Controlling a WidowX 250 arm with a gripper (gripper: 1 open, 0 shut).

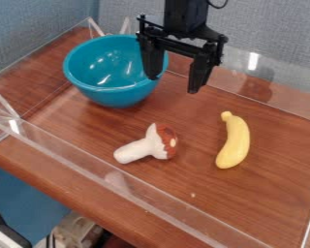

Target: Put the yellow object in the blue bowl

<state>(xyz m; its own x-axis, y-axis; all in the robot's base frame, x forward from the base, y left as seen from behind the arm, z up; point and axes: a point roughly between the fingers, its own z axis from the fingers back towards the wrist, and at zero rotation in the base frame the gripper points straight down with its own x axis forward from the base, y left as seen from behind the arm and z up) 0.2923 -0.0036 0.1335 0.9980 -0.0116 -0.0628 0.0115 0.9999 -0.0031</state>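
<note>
Gripper (178, 68) hangs above the table (67, 126), jaws spread wide, nothing in them, pointing straight down just beside the bowl's right rim.

Banana (232, 140) lies flat on the table, right of centre, well apart from the bowl (111, 70) and near the mushroom (150, 144), not touching it.

Risks imo:
- glossy curved plastic, so a grip off the middle could squirt it out or spin it
- mushroom close by; a sloppy approach could knock it
- 1 jaw sits close to the bowl rim, could clip it on the way back

Banana long axis runs near-to-far w/ slight lean; far tip points toward the back wall, curve bulges right.
</note>
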